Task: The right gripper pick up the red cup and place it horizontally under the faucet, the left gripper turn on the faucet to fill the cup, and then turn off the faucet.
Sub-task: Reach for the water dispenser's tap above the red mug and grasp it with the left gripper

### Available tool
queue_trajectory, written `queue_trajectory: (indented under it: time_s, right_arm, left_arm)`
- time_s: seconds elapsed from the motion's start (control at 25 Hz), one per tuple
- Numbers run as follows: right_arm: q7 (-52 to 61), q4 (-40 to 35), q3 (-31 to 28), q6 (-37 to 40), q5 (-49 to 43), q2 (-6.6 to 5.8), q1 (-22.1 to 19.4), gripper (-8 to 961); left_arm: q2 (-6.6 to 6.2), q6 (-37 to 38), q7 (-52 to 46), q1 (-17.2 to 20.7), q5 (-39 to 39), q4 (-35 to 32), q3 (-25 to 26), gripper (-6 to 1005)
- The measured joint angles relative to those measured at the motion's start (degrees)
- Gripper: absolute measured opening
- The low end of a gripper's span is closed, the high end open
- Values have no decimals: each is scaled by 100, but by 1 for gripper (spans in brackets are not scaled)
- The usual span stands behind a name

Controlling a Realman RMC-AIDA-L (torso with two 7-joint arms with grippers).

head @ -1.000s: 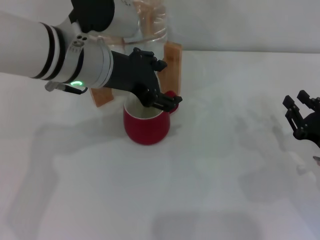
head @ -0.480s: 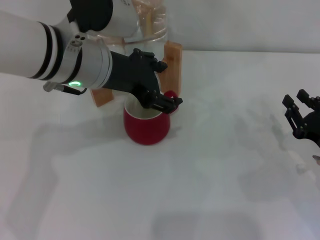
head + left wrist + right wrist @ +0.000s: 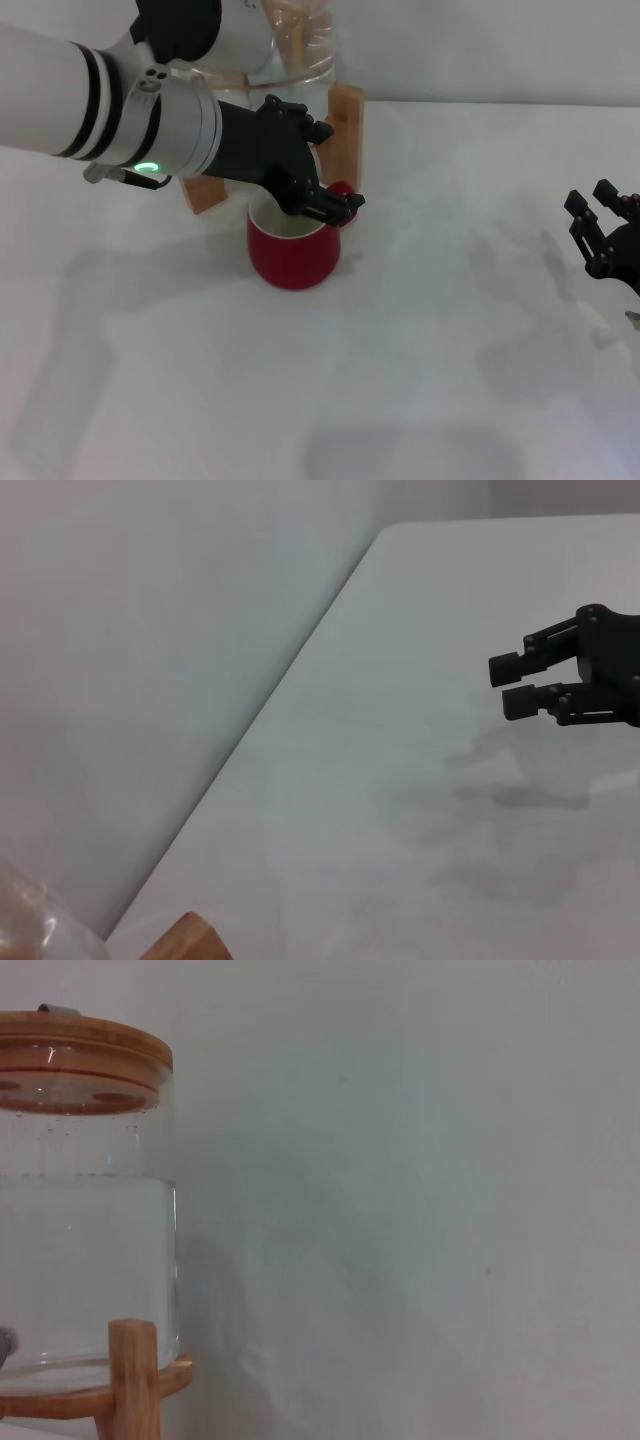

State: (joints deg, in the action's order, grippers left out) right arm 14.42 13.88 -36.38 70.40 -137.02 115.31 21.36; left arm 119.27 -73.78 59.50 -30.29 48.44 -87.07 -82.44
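The red cup [image 3: 293, 255] stands upright on the white table just in front of the wooden stand [image 3: 346, 125], its white inside showing. My left gripper [image 3: 340, 207] reaches over the cup's far rim, its black fingers wide open, and covers the spot under the jug. The faucet is hidden behind that hand. My right gripper [image 3: 595, 200] rests far off at the table's right edge, open and holding nothing. It also shows in the left wrist view as the right gripper [image 3: 508, 685].
The clear water jug [image 3: 85, 1210], with a wooden lid, sits on its wooden stand [image 3: 133, 1375] against the pale back wall. White table [image 3: 430, 330] stretches between the cup and the right gripper.
The left arm has edged very slightly to the left above the cup. The cup and the right gripper have stayed put.
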Motion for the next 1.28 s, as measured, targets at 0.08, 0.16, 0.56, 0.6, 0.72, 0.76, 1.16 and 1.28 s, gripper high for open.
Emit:
queue_trajectory:
  time_s: [0.08, 0.16, 0.56, 0.6, 0.72, 0.76, 1.16, 1.28]
  right_arm:
    - [0, 0, -1, 0, 0, 0, 0, 331]
    - [0, 0, -1, 0, 0, 0, 0, 331]
    - [0, 0, -1, 39, 0, 0, -36, 331]
    - [0, 0, -1, 46, 0, 0, -40, 331]
    - [0, 0, -1, 51, 0, 0, -52, 331]
    - [0, 0, -1, 52, 0, 0, -53, 331]
    - [0, 1, -1, 53, 0, 0, -53, 331]
    - [0, 1, -1, 53, 0, 0, -53, 331]
  left_arm:
    - [0, 25, 6, 6, 1, -15, 1, 875]
    - [0, 69, 29, 6, 3, -21, 1, 875]
    - [-2, 363, 216, -92, 16, 261, -10, 875]
    - [-1, 363, 218, -112, 17, 301, -19, 875]
    - [0, 358, 218, -139, 17, 362, -32, 875]
    - [0, 350, 213, -139, 17, 364, -35, 875]
    - [0, 274, 156, -82, -1, 302, -31, 875]
    - [0, 244, 152, -74, 4, 294, -11, 875]
